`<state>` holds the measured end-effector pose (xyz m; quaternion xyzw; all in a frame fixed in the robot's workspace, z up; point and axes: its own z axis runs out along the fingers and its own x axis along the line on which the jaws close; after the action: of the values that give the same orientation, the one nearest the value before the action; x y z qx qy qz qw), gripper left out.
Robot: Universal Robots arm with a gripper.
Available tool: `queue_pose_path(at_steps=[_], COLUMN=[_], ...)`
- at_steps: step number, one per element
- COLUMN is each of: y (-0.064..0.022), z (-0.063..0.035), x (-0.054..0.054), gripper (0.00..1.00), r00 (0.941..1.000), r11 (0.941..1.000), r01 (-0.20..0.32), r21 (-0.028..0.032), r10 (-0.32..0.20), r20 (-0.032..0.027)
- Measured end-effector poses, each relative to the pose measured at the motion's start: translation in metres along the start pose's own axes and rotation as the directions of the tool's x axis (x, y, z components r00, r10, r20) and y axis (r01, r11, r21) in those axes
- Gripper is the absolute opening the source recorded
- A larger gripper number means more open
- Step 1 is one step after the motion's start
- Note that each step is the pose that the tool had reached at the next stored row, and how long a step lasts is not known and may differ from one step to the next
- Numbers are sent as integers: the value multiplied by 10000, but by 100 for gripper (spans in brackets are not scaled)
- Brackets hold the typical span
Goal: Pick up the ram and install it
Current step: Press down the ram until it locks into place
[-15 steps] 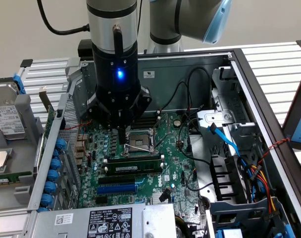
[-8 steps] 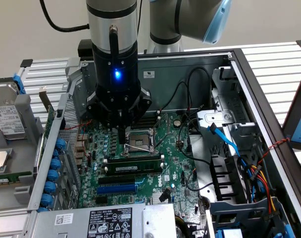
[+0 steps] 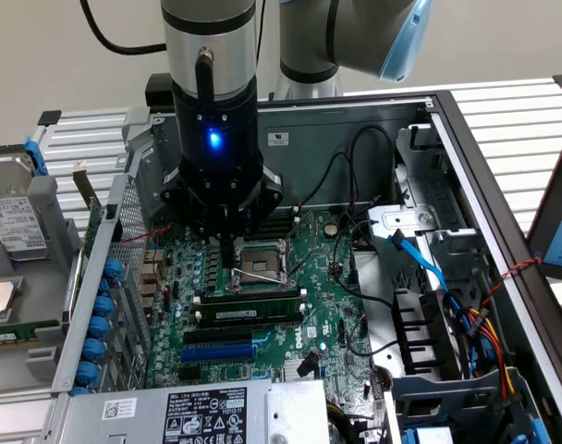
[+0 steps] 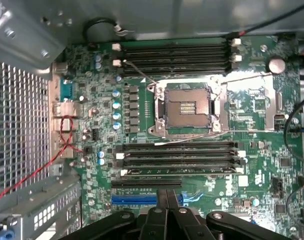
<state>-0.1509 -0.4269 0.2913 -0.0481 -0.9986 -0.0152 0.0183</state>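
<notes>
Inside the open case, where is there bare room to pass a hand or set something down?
Little on the motherboard: gripper hangs over the CPU socket, beside the ram. Cables crowd the drive cage. Freest: slatted table outside the case, exterior view's right.

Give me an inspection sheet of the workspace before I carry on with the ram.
Surface: motherboard inside an open computer case.
Job's things: ram, green with a white label, apparently sitting in a slot beside the CPU socket.
Clutter: hard drive at the exterior view's left.
Grippers: gripper shut, empty, above the board near the socket.
Cables: blue cable, black cable, red wire.
Surroundings: slatted table.
</notes>
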Motion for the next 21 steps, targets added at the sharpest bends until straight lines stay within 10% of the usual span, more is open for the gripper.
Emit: queue_pose_path(at_steps=[10, 21], y=[0, 0], z=[0, 0], x=[0, 0], gripper=[11, 11], r00=[9890, 9509], r11=[9890, 9509], r01=[-1477, -3092], r21=[-53, -120], r10=[1477, 3093], r20=[40, 73])
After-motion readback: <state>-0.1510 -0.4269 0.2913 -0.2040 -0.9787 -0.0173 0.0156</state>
